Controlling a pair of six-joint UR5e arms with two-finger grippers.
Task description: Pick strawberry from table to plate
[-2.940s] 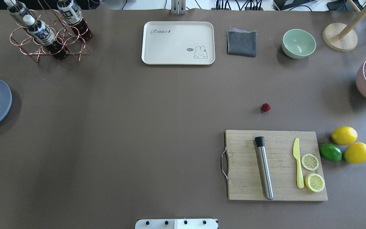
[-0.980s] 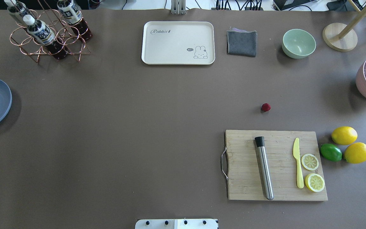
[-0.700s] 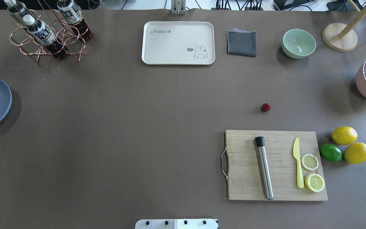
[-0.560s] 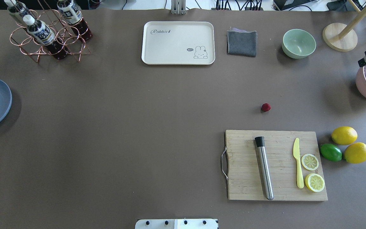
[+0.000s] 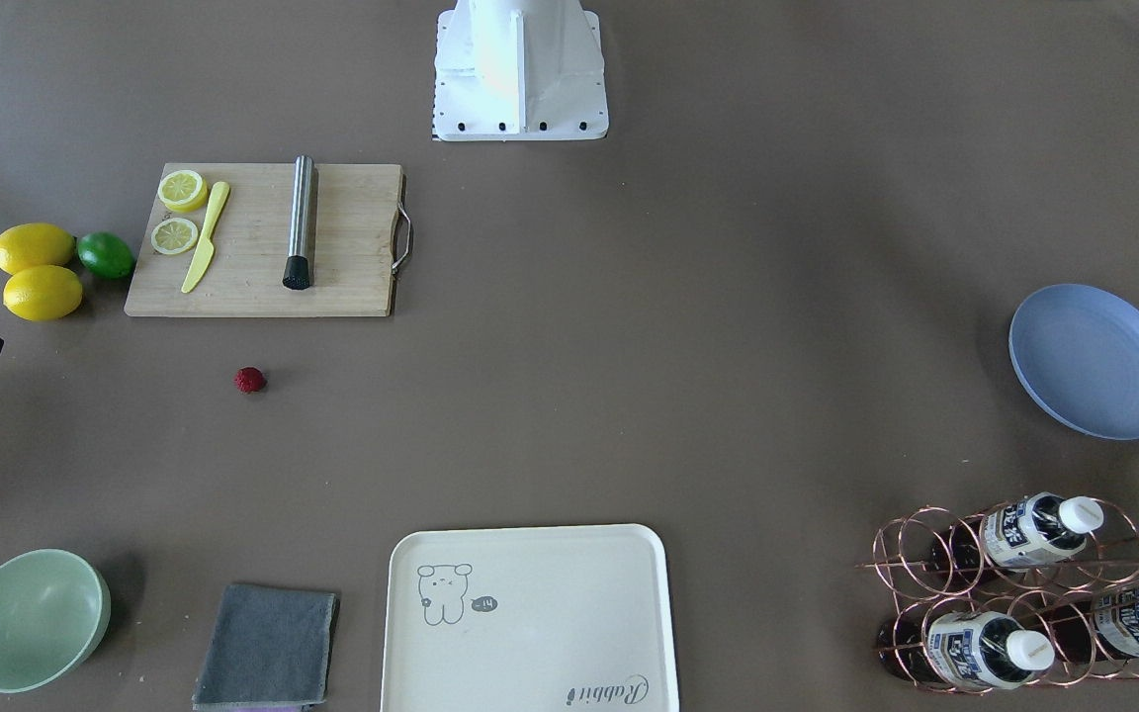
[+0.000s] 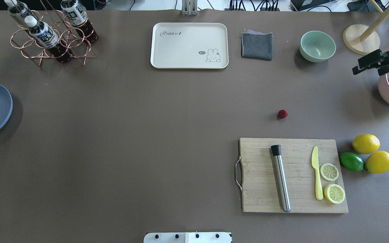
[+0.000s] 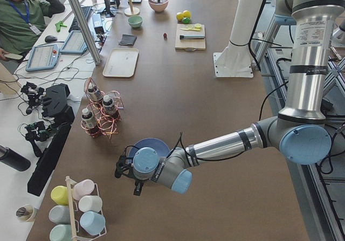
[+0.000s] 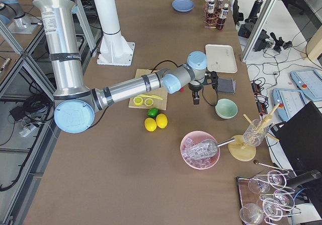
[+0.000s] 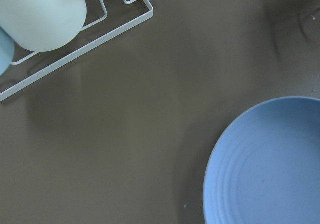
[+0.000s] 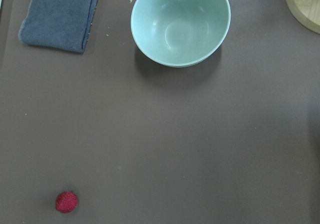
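While the strawberry (image 6: 282, 114) sits on the table (image 6: 147, 135) beside the cutting board (image 6: 292, 175), right gripper (image 6: 358, 66) far from the board, fingers apart, empty, left gripper (image 7: 125, 171) also open and empty.

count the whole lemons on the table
2. One lemon lies right of the board; the second lemon is just beside it, nearer the robot, next to the lime. None looks hidden.
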